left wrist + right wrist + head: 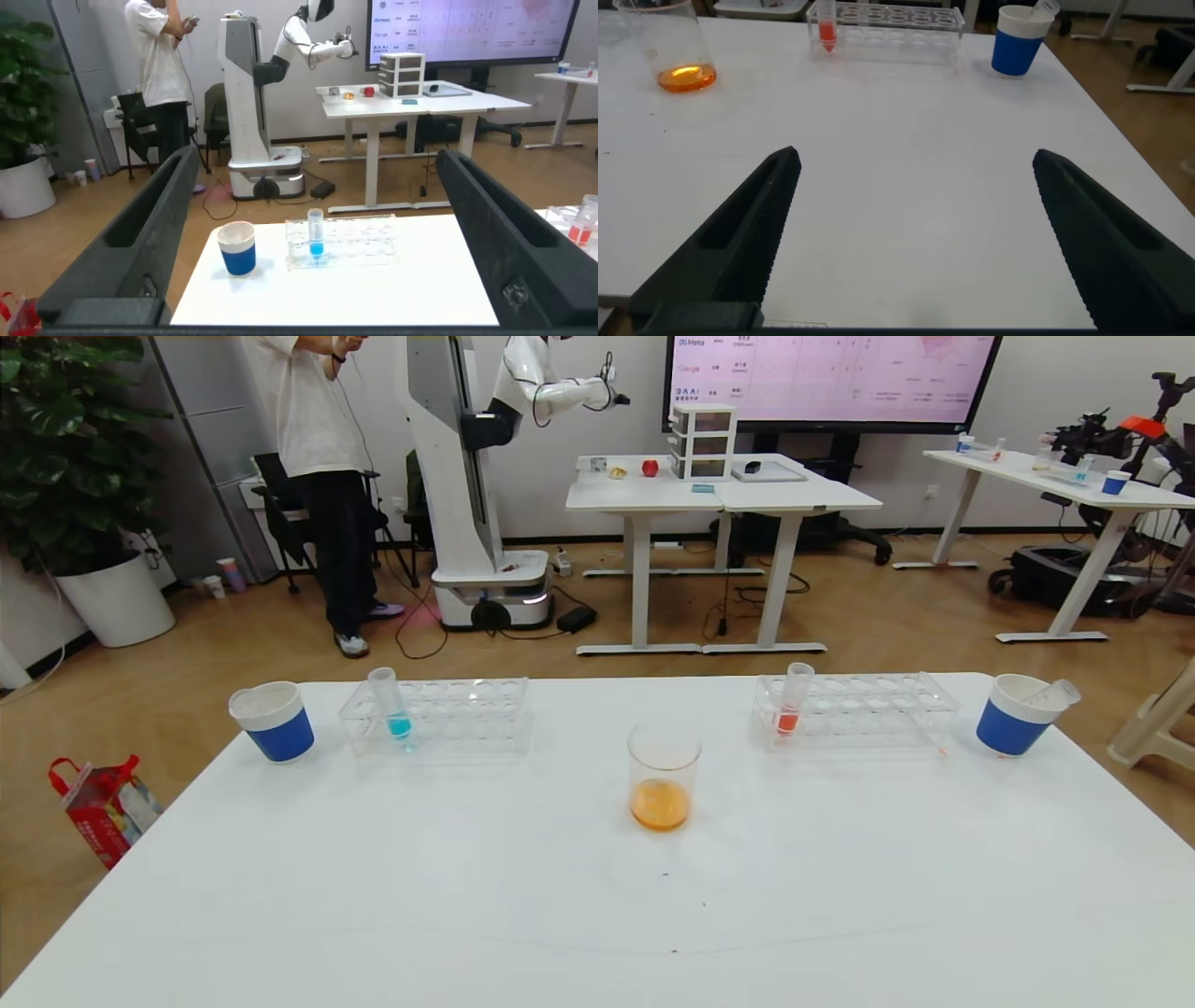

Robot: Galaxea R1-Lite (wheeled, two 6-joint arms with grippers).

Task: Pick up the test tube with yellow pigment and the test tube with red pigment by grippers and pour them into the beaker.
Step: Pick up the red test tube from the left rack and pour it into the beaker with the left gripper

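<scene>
The clear beaker [663,775] stands mid-table with orange liquid at its bottom; it also shows in the right wrist view [680,56]. A tube with red liquid [792,705] stands upright in the right clear rack [868,709] and shows in the right wrist view [826,26]. No tube with yellow liquid is in view. My left gripper [318,159] is open and empty, back from the table's near edge, facing the left rack. My right gripper [917,157] is open and empty above bare table. Neither gripper shows in the head view.
A tube with blue liquid [392,705] stands in the left clear rack [448,714]. A blue-and-white cup [273,721] stands at the far left. Another cup [1016,714] at the far right holds an empty clear tube [1057,692]. Beyond the table are a person, another robot and desks.
</scene>
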